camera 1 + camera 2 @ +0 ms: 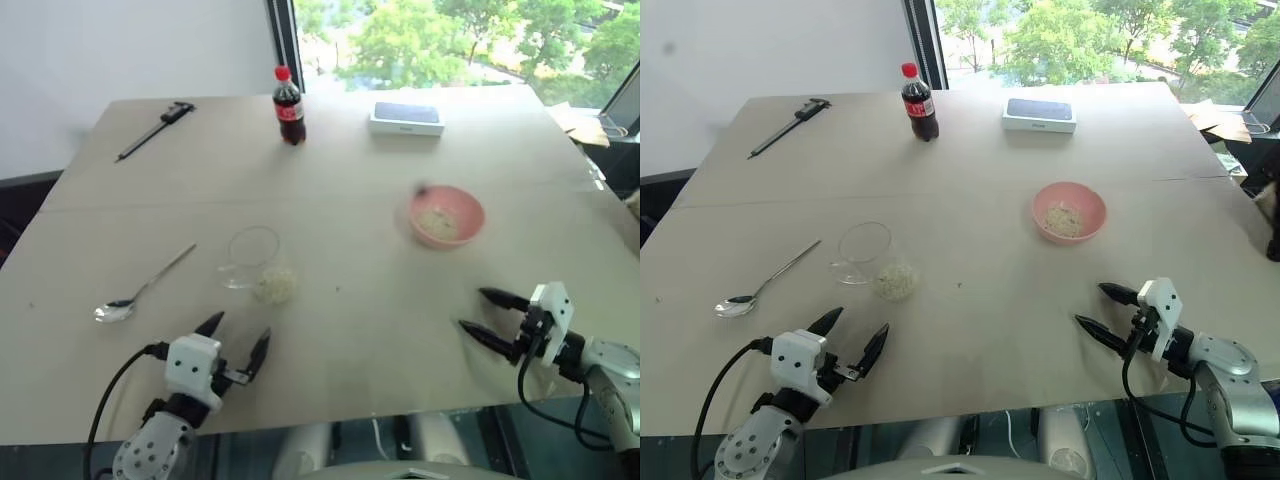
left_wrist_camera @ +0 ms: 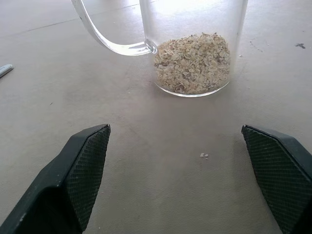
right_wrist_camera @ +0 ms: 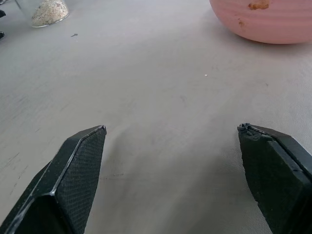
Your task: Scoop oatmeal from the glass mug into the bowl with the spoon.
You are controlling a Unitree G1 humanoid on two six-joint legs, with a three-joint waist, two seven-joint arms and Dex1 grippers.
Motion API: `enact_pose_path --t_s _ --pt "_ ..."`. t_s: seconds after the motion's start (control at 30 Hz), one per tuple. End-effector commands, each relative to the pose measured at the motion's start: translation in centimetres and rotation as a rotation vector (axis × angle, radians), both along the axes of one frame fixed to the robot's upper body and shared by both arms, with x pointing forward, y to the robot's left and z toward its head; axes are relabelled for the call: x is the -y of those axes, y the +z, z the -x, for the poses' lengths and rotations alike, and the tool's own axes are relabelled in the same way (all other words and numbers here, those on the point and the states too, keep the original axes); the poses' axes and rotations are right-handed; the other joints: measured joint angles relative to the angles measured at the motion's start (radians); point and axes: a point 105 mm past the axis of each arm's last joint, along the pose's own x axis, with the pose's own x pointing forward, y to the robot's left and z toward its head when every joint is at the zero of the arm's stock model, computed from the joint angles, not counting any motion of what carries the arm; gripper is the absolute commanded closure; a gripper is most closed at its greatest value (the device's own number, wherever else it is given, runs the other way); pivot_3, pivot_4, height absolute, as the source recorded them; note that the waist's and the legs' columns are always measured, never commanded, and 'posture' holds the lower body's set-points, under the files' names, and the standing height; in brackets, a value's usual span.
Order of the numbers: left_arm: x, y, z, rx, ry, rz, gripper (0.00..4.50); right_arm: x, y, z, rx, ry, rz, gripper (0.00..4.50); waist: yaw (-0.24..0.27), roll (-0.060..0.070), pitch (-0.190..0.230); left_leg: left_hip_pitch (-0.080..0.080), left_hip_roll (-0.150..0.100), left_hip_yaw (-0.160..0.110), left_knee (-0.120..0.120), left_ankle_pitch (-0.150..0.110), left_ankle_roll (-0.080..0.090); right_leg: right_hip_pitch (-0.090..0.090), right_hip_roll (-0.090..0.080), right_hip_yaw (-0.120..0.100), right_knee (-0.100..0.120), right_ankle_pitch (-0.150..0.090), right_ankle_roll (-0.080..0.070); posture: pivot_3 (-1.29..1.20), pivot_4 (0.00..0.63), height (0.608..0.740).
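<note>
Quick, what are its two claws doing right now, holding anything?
Left end effector: open, empty, just short of the mug.
Right end effector: open, empty, on the bowl's side.

Sitting on the one worktop are six separate things: one glass mug holding one small heap of oatmeal, one spoon, one pink bowl (pale flakes are lying inside it), one cola bottle wearing one red cap, one dark caliper, and one flat box. Two tools are showing, the left tool and the right tool, each spreading two black fingers wide.
</note>
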Motion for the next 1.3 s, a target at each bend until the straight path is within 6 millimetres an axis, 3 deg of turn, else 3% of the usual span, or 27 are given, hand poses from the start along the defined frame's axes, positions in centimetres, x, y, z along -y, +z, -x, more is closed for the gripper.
enact_pose_path --t_s 0.03,0.77,0.87,0.93,1.13,1.3 --pt "-0.3 -0.7 0.2 -0.028 -0.010 -0.008 0.00 -0.4 1.1 0.0 0.055 0.009 -0.003 0.11 0.000 0.000 0.000 0.000 0.000 0.000 0.000 0.000 0.000 0.000 0.000 0.000 0.000 0.000 0.000 0.00 0.150 0.740" --pt "-1.2 -0.2 0.1 -0.003 0.011 0.004 0.00 -1.7 1.3 -0.3 0.088 0.044 -0.016 0.11 0.000 0.001 0.000 0.000 0.000 0.000 0.000 0.000 0.000 0.000 0.000 0.000 0.000 0.000 0.000 0.00 0.150 0.740" --pt "-2.5 0.3 0.0 0.005 0.073 -0.001 0.00 -2.8 2.1 -0.3 0.106 0.100 -0.027 0.11 -0.002 0.001 0.000 0.000 0.000 0.000 0.000 0.000 0.000 0.000 0.000 0.000 0.000 0.000 0.000 0.00 0.150 0.740" --pt "-5.2 1.0 -0.4 -0.009 0.195 -0.012 0.00 -4.3 3.0 0.1 0.099 0.204 -0.036 0.11 -0.002 0.001 0.000 0.000 0.001 0.000 0.000 0.000 0.000 0.000 0.001 0.000 0.000 0.000 0.000 0.00 0.150 0.740" --pt "-9.7 5.1 -1.7 0.029 0.276 -0.088 0.00 -7.8 5.2 0.9 0.108 0.399 -0.063 0.11 -0.001 0.000 0.003 0.000 0.002 -0.003 0.000 0.000 0.000 -0.001 0.003 -0.004 0.001 0.000 0.000 0.00 0.150 0.740" --pt "-13.1 5.2 -2.2 -0.087 0.271 -0.164 0.00 -10.3 7.4 1.1 0.155 0.466 -0.111 0.11 0.000 -0.001 0.005 -0.002 0.000 -0.003 0.000 0.000 -0.001 -0.001 0.001 -0.003 0.000 0.002 -0.004 0.00 0.150 0.740"
